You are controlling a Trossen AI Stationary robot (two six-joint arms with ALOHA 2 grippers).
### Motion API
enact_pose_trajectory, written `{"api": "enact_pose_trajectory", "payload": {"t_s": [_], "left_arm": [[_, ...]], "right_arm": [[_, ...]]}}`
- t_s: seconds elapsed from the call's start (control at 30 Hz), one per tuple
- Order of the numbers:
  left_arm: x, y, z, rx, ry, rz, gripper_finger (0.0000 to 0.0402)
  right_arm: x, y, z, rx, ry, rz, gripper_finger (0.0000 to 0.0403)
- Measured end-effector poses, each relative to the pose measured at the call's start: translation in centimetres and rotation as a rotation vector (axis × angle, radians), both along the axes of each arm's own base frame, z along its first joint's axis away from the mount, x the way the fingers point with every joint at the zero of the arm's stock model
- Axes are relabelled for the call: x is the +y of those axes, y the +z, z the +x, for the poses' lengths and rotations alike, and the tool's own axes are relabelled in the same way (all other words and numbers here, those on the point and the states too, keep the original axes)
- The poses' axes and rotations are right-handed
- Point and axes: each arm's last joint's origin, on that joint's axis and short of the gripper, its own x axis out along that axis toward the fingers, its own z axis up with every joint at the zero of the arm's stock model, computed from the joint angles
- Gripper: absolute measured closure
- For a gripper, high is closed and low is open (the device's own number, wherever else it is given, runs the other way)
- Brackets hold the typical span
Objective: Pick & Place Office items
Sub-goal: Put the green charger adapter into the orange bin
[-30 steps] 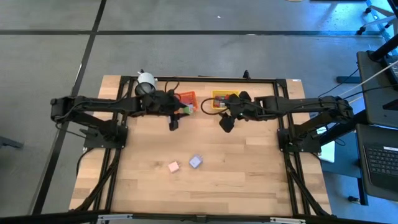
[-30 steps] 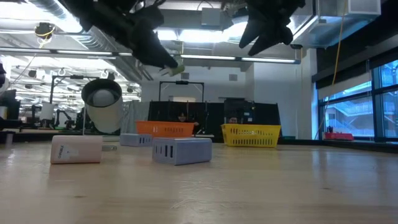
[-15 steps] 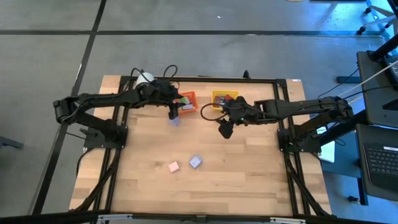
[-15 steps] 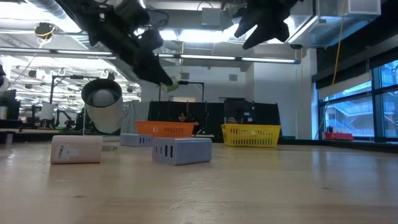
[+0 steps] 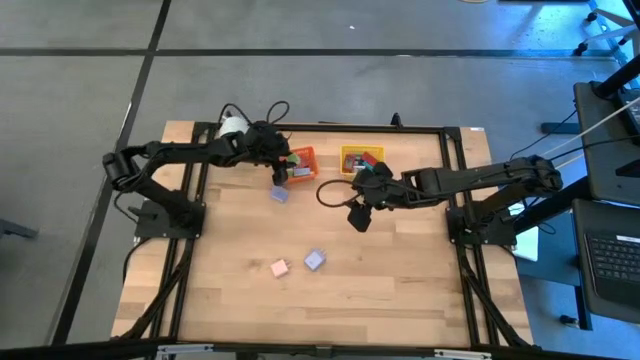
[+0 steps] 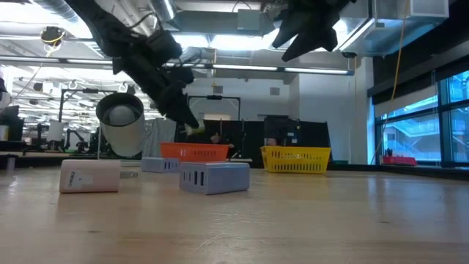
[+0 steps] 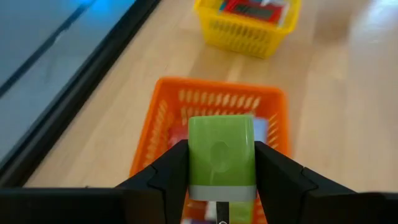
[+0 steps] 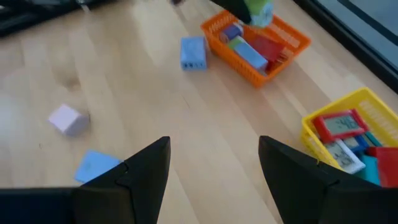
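My left gripper [image 5: 283,172] hovers over the left part of the orange mesh bin [image 5: 303,160] and is shut on a green block [image 7: 221,149]. The low view shows this block [image 6: 196,129] just above the bin's rim. My right gripper [image 5: 357,217] is open in the air near the table's middle, touching nothing. Three more blocks lie flat on the table: a lilac-blue one [image 5: 280,194] by the orange bin, a pink one [image 5: 279,267] and a lilac one [image 5: 314,260] toward the near edge. Several blocks lie inside the orange bin [image 8: 255,43]. My left gripper pinches the green block between its two fingers [image 7: 171,174], one on each of two opposite sides [image 7: 193,155]. The fingers slant down from the table's left. The block is lifted clear, above the orange bin, with its green end pointing away from the wrist.
A yellow mesh bin [image 5: 360,158] with a red item and others stands right of the orange bin at the far edge. A white cylindrical object [image 5: 232,126] stands at the far left. A black cable loops beside the yellow bin. Bare wood lies along the near half.
My left gripper has carried the green block toward the far edge and down, until it stands over the orange bin; the lilac-blue block it covered now shows on the table. My right gripper has drifted toward the near edge, staying open.
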Motion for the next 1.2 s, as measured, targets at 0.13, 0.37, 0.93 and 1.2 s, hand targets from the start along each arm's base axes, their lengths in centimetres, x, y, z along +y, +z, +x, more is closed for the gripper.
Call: {"api": "enact_pose_trajectory", "payload": {"t_s": [0.13, 0.37, 0.93, 1.2], "left_arm": [[1.2, -1.0, -0.3, 0.021, 0.029, -0.028, 0.0247], [2.0, -2.7, -0.3, 0.045, 0.033, -0.088, 0.0248], [2.0, -3.0, -0.2, 0.030, 0.047, -0.133, 0.0214], [2.0, -3.1, -0.3, 0.055, 0.075, -0.133, 0.0160]], "right_arm": [[0.1, -0.3, 0.3, 0.008, 0.008, -0.006, 0.0158], [0.1, -0.6, 0.4, 0.019, -0.004, -0.022, 0.0158], [0.1, -0.6, 0.4, 0.022, 0.005, -0.039, 0.0158], [0.1, -0.6, 0.4, 0.024, 0.010, -0.044, 0.0158]]}}
